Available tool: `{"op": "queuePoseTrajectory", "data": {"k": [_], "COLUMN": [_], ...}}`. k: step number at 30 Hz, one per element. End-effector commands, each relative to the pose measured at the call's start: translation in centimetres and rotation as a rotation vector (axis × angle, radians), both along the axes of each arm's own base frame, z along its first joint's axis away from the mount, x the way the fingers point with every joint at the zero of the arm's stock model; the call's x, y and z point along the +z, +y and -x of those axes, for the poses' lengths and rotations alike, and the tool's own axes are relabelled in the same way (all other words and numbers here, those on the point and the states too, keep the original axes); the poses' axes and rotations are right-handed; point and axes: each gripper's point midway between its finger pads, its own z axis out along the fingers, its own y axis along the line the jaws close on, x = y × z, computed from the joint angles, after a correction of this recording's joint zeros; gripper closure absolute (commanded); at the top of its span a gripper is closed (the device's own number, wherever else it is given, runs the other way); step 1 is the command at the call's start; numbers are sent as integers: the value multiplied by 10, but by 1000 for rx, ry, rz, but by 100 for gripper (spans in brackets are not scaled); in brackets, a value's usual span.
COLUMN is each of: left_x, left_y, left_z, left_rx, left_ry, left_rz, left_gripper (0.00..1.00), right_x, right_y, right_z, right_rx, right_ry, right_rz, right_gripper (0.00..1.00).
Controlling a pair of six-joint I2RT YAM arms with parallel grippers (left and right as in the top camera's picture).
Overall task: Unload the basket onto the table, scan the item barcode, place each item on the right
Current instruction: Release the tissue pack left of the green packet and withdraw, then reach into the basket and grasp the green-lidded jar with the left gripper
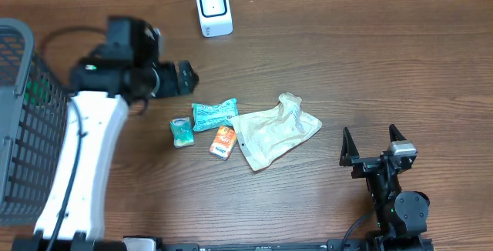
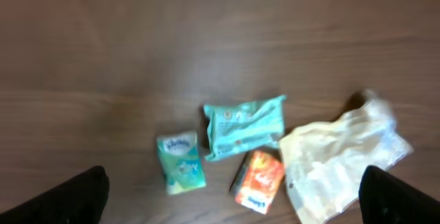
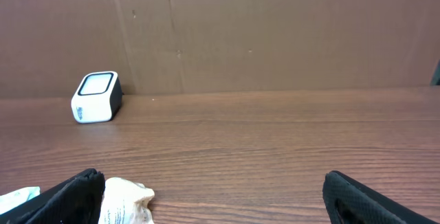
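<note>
A teal packet [image 1: 214, 115], likely the item to scan, lies flat on the table [image 1: 347, 58] directly before the white scanner [image 1: 213, 9], long axis crosswise. The left gripper [image 1: 187, 78], jaws apart and empty, hovers roughly between scanner and packet. The right gripper [image 1: 370, 133], also apart, sits far right of the scanner. Bare wood surrounds the scanner, and a crumpled bag [image 1: 276, 132] lies farther off.

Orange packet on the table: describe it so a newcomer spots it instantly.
Mid-table, nearer the robot than the white scanner, lies a cluster of small packs. The orange packet sits at its near edge, beside the crumpled whitish bag and in front of the teal pack. It is the only orange item; neighbours are teal, green or whitish.
</note>
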Motion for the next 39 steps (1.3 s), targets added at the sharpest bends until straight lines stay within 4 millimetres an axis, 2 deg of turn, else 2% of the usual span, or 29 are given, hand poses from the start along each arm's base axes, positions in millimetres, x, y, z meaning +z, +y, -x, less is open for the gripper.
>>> {"op": "queuePoseTrajectory", "data": {"k": [1,3,7,9,11,14,16,19,20,21,25,27,28,31,35,39], "left_x": [87,119,183,207,222,228,222,202,193,176,139,119,112,85,54,25], "left_y": [27,46,102,133,165,211,238,264,272,283,305,316,321,333,335,345], "left_z": [-3,0,18,28,40,60,68,69,67,65,56,51,50,45,29,19], "left_rx": [-23,28,214,328,447,626,728,804,818,839,845,823,812,757,620,579], "left_ry": [-205,-260,-390,-449,-490,-504,-489,-432,-404,-345,-232,-176,-154,-87,-48,1], "left_rz": [-75,-83,-104,-117,-132,-141,-135,-118,-113,-104,-93,-100,-104,-105,-54,-44], "left_gripper": [0,1,0,3,5,6,7,8,8,7,10,8,0,0,0,0], "right_x": [-2,-2,-2,-2,-2,-2,-2,-2,-2,-2,-2,-2,-2,-2,-2,-2], "right_y": [-2,-2,-2,-2,-2,-2,-2,-2,-2,-2,-2,-2,-2,-2,-2,-2], "right_z": [0,0,0,0,0,0,0,0,0,0,0,0,0,0,0,0], "right_rx": [-12,-12,-12,-12,-12,-12,-12,-12,-12,-12,-12,-12,-12,-12,-12,-12], "right_ry": [-1,-1,-1,-1,-1,-1,-1,-1,-1,-1,-1,-1,-1,-1,-1,-1], "right_rz": [1,1,1,1,1,1,1,1,1,1,1,1,1,1,1,1], "right_gripper": [0,0,0,0,0,0,0,0,0,0,0,0,0,0,0,0]}}
